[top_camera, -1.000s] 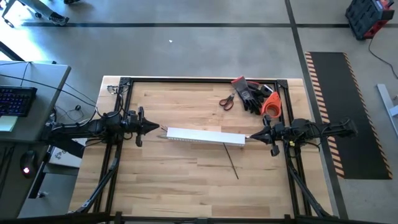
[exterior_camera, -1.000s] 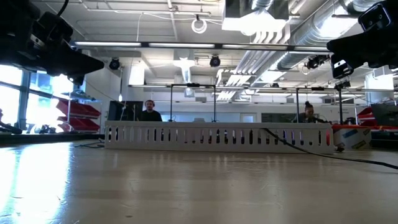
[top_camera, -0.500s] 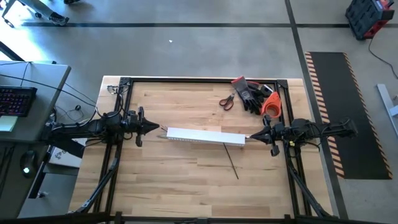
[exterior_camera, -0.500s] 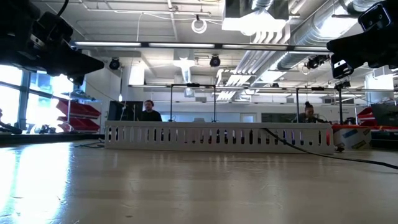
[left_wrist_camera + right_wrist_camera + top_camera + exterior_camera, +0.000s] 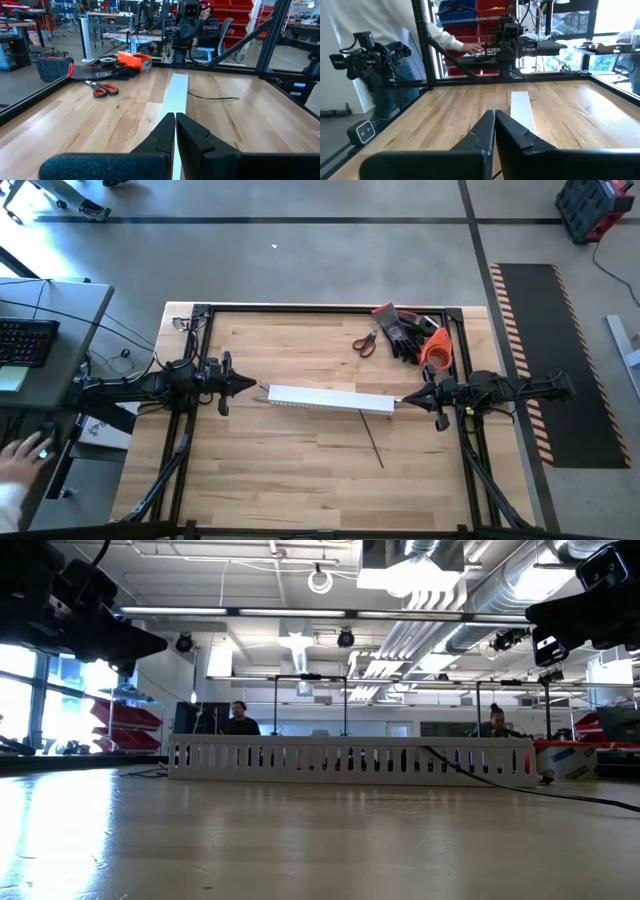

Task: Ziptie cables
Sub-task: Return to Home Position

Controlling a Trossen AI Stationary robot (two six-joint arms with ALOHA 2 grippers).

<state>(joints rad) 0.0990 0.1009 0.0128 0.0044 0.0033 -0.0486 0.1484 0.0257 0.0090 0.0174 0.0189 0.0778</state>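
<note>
My left end effector (image 5: 250, 386) and right end effector (image 5: 402, 401), both pressed together, flank the white duct (image 5: 330, 399) hiding the cables. One dark strand (image 5: 372, 440) trails near the right one, but retreating should not snag it.

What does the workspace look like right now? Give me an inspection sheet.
Surface: wooden table, nothing spilled seen.
Job's things: white cable duct lies across the middle, lid closed; no bundled wires in view.
Clutter: scissors, dark gloves and an orange object at the far right corner.
Pincers: left pincer shut, just off the duct's left end; right pincer shut, at its right end; both hold nothing.
Cables: one dark strand lies loose, running from the duct toward the near edge.
Surroundings: a person's hand at the desk left of the table.
</note>
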